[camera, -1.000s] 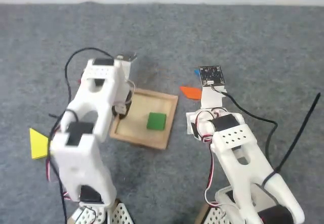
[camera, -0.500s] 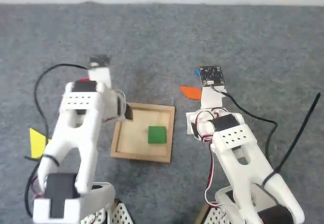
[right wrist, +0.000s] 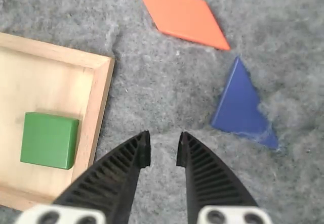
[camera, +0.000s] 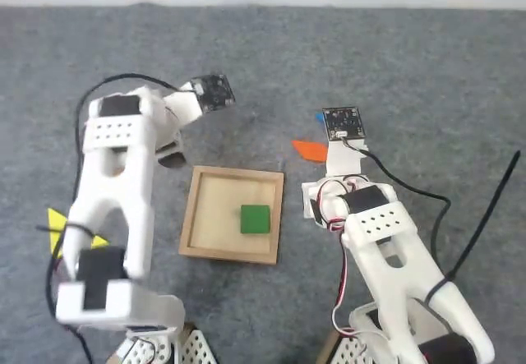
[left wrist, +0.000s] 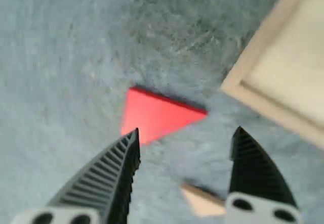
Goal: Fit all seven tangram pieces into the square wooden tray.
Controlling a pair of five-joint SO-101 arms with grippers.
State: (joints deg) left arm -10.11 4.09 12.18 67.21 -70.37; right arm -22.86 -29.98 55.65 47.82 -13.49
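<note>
- 1 of 7 pieces is fitted: the green square (camera: 255,218) lies flat inside the square wooden tray (camera: 230,255), right of its middle, with bare wood around it.
- 6 pieces are judged still to go; the task is at an early stage.
- 1 red triangle (left wrist: 157,115) lies on the grey surface (camera: 394,68) just outside a tray corner.
- 1 orange parallelogram (right wrist: 182,15) lies on the surface, near the tray's right side but apart from it.
- 1 blue triangle (right wrist: 240,105) lies near the parallelogram, not touching it.
- 1 yellow triangle (camera: 56,226) lies well left of the tray, partly hidden by the left arm.
- 1 pale tan piece (left wrist: 202,202) is partly seen near the red triangle; shape cannot be told.
- 1 light-blue sliver (camera: 319,117) shows beyond the parallelogram; shape cannot be told.
- 1 left pincer (left wrist: 186,130): released, jaws wide, hovering over the red triangle, grasping nothing.
- 1 right pincer (right wrist: 163,134): released, jaws only narrowly apart, nothing between them, over bare surface between the tray and the blue triangle.
</note>
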